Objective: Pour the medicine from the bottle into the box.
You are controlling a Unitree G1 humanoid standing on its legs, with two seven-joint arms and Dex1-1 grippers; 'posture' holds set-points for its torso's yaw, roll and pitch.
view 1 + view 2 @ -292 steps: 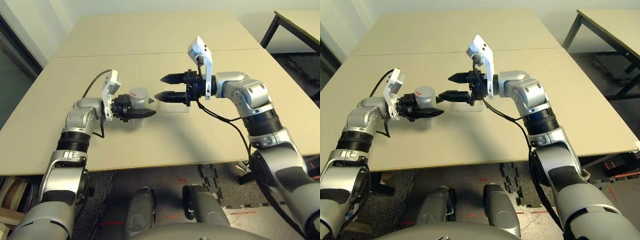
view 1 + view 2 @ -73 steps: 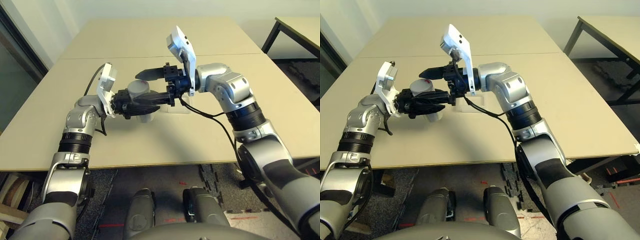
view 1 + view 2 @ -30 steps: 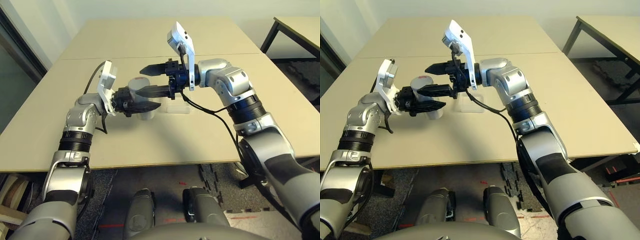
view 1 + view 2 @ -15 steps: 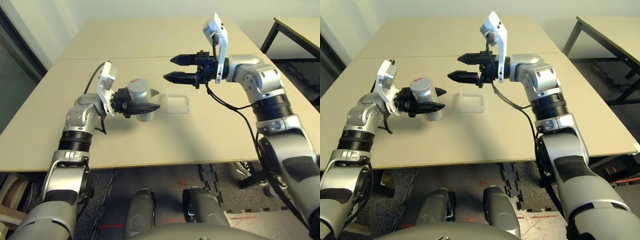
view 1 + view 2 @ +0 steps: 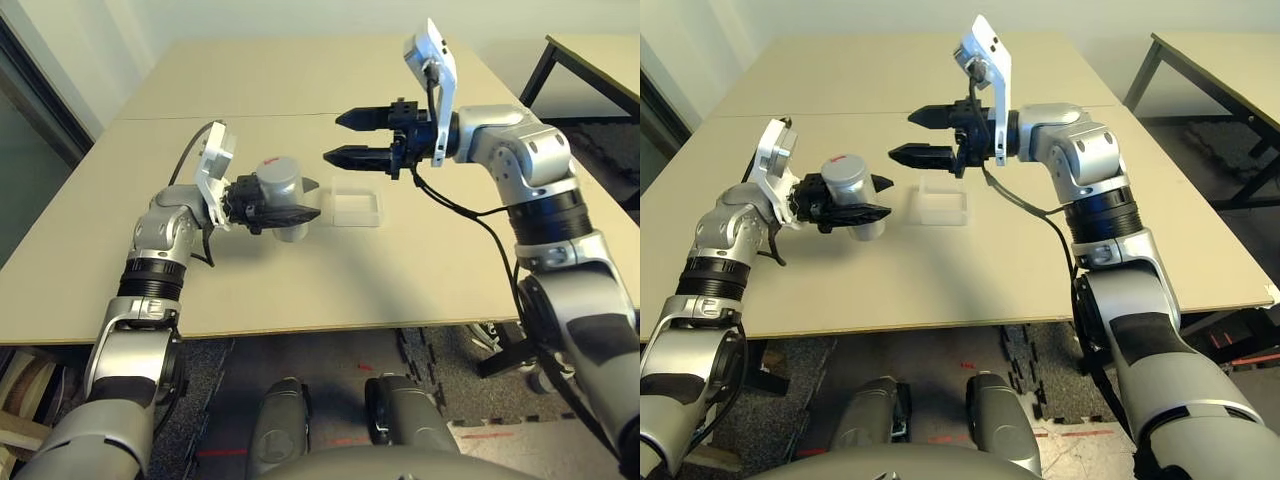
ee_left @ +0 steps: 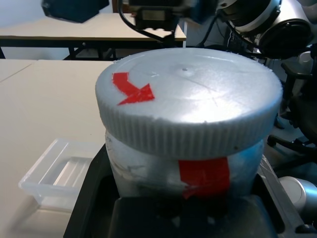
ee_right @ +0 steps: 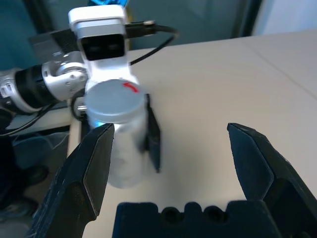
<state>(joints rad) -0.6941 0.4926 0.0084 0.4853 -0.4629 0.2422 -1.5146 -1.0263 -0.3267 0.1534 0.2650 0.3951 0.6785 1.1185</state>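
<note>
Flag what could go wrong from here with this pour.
The cap is on the bottle; tipping it now would likely pour nothing.

The left tool grips the bottle below the cap, so twisting the cap might spin the bottle in that grip.

The clear box sits beside the bottle, not under it; medicine could land on the table if the bottle isn't moved over first.

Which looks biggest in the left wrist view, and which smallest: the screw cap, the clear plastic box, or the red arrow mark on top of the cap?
1. Grey screw cap, much the largest, though it is also nearest the camera
2. Clear plastic box
3. Red arrow mark
</note>
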